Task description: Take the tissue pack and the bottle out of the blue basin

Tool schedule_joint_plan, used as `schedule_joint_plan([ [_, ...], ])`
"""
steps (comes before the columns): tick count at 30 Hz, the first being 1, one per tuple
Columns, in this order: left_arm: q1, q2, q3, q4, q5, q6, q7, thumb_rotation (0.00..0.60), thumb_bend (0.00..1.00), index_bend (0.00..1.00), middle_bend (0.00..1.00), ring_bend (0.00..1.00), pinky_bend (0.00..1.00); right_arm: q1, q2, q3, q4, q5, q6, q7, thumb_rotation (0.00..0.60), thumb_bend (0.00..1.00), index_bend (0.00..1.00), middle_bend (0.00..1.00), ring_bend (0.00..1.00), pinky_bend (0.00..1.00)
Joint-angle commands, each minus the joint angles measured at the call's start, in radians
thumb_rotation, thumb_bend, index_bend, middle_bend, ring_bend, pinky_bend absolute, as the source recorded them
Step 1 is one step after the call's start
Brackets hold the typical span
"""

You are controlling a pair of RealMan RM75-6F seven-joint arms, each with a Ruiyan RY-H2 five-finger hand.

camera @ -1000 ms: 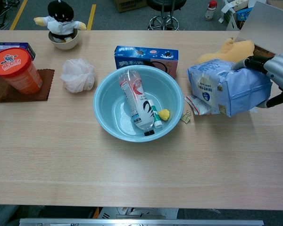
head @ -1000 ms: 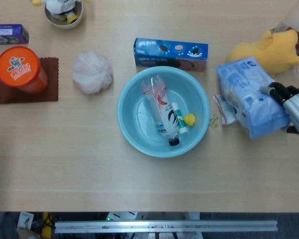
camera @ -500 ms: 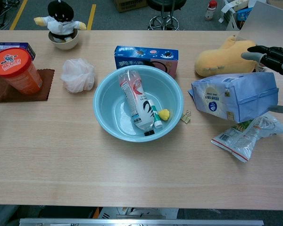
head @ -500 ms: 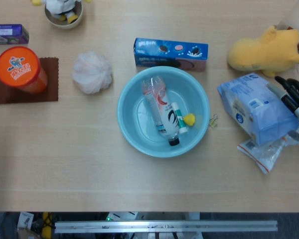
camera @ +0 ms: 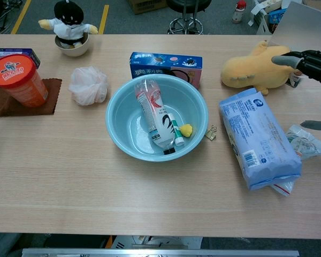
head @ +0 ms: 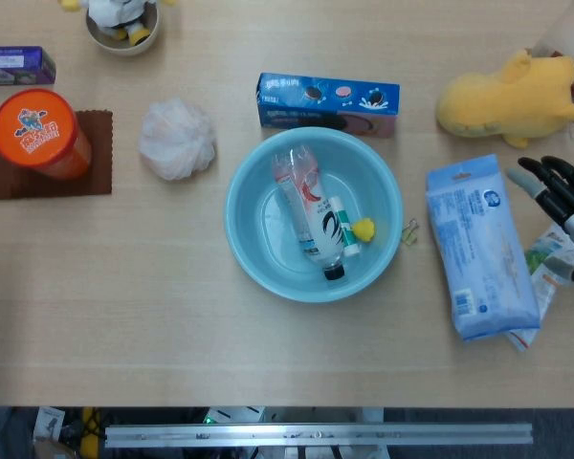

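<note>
The blue basin (head: pixel 258 253) (camera: pixel 120 134) stands at the table's middle. Inside it lies a clear plastic bottle (head: pixel 309 210) (camera: pixel 154 115) with a red and white label, its black cap toward me. A small green and white tube (head: pixel 342 226) and a small yellow thing (head: pixel 364 229) lie beside the bottle. The light blue tissue pack (head: pixel 478 251) (camera: pixel 258 138) lies flat on the table right of the basin. My right hand (head: pixel 562 196) (camera: pixel 310 61) hovers at the right edge, fingers spread, holding nothing, just right of the pack. My left hand is out of sight.
A blue cookie box (head: pixel 329 101) lies behind the basin, a yellow plush toy (head: pixel 512 91) at the back right. A crinkled clear wrapper (camera: pixel 305 143) lies by the pack. A white mesh puff (head: pixel 176 139), an orange cup (head: pixel 40 134) on a brown mat and a binder clip (head: pixel 409 230) sit around.
My right hand held the tissue pack up a second ago; it has let go. The pack now lies flat on the table, and the hand has opened and drawn back right.
</note>
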Motion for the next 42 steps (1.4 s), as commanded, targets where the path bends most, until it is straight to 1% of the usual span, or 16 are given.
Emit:
schedule_joint_plan([
  [1, 0.0, 0.0, 0.0, 0.0, 0.001, 0.0, 0.0, 0.6, 0.32, 0.23, 0.2, 0.14, 0.1, 0.007, 0.007, 0.009, -0.005, 0.003, -0.004, -0.002, 0.6, 0.08, 0.0, 0.12, 0.11, 0.33],
  [5, 0.0, 0.001, 0.003, 0.001, 0.003, -0.003, 0.0, 0.6, 0.32, 0.23, 0.2, 0.14, 0.1, 0.035, 0.03, 0.027, -0.031, -0.006, -0.025, -0.018, 0.6, 0.08, 0.0, 0.15, 0.12, 0.33],
  [8, 0.0, 0.002, 0.005, 0.0, 0.004, -0.003, -0.001, 0.6, 0.32, 0.23, 0.2, 0.14, 0.1, 0.074, 0.051, 0.047, -0.07, -0.016, -0.066, -0.06, 0.6, 0.08, 0.0, 0.17, 0.13, 0.35],
  [10, 0.002, 0.002, 0.005, 0.0, 0.008, 0.001, -0.004, 0.6, 0.32, 0.23, 0.2, 0.14, 0.1, 0.11, 0.062, 0.065, -0.102, -0.016, -0.115, -0.103, 0.6, 0.08, 0.0, 0.18, 0.14, 0.35],
  [14, 0.01, 0.001, 0.009, 0.004, 0.01, 0.009, -0.013, 0.6, 0.32, 0.23, 0.2, 0.14, 0.1, 0.186, 0.06, 0.099, -0.147, 0.006, -0.225, -0.15, 0.6, 0.08, 0.0, 0.18, 0.14, 0.35],
  [20, 0.02, 0.007, 0.011, 0.01, 0.008, 0.02, -0.033, 0.6, 0.32, 0.23, 0.2, 0.14, 0.1, 0.281, -0.015, 0.151, -0.175, 0.044, -0.347, -0.274, 0.6, 0.08, 0.0, 0.18, 0.14, 0.35],
  [25, 0.027, 0.013, 0.013, 0.014, 0.013, 0.029, -0.055, 0.6, 0.32, 0.23, 0.2, 0.14, 0.1, 0.352, -0.098, 0.184, -0.154, 0.101, -0.445, -0.383, 0.6, 0.07, 0.02, 0.18, 0.14, 0.35],
  [27, 0.028, 0.013, 0.014, 0.017, 0.014, 0.028, -0.06, 0.6, 0.32, 0.23, 0.2, 0.14, 0.1, 0.372, -0.135, 0.188, -0.136, 0.114, -0.468, -0.445, 0.6, 0.05, 0.02, 0.18, 0.14, 0.36],
  [33, 0.027, 0.017, 0.014, 0.022, 0.008, 0.02, -0.069, 0.6, 0.32, 0.23, 0.2, 0.14, 0.1, 0.421, -0.234, 0.196, -0.089, 0.168, -0.521, -0.545, 0.6, 0.03, 0.02, 0.18, 0.14, 0.36],
  [42, 0.027, 0.023, 0.011, 0.025, 0.0, 0.015, -0.079, 0.6, 0.32, 0.23, 0.2, 0.14, 0.1, 0.496, -0.361, 0.206, 0.004, 0.23, -0.577, -0.625, 0.6, 0.03, 0.03, 0.18, 0.14, 0.36],
])
